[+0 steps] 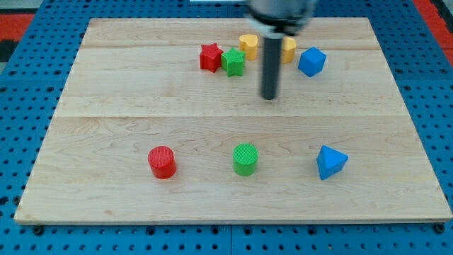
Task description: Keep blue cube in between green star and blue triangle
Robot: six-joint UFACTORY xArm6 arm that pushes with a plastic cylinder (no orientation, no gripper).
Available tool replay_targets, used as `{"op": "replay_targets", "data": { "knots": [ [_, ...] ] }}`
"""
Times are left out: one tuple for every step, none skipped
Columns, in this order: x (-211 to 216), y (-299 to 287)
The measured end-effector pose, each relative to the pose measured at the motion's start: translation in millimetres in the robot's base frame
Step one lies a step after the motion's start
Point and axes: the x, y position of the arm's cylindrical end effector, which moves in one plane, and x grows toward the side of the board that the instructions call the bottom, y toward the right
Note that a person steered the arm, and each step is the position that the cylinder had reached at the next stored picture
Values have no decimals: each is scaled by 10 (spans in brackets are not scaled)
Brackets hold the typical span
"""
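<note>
The blue cube (311, 61) sits near the view's top, right of centre, on the wooden board (106, 106). The green star (233, 61) lies to its left in the same row, touching a red star (210, 57); the blue triangle (330, 162) rests well below, toward the view's bottom right. My tip (269, 97) stands between star and cube, a little lower than both, holding nothing and touching no block. The cube therefore lies up and to the right of my tip. Two yellow blocks, the yellow heart (248, 44) and another yellow block (289, 49) half hidden behind the rod, sit at the top. A red cylinder (162, 162) and green cylinder (245, 159) occupy the lower row.
</note>
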Motion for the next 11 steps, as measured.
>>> {"op": "replay_targets", "data": {
  "knots": [
    [24,719],
    [-289,1095],
    [-692,1047],
    [-1045,877],
    [-1012,357],
    [-526,22],
    [-474,135],
    [-401,446],
    [-266,372],
    [42,89],
    [343,132]
  ]
}}
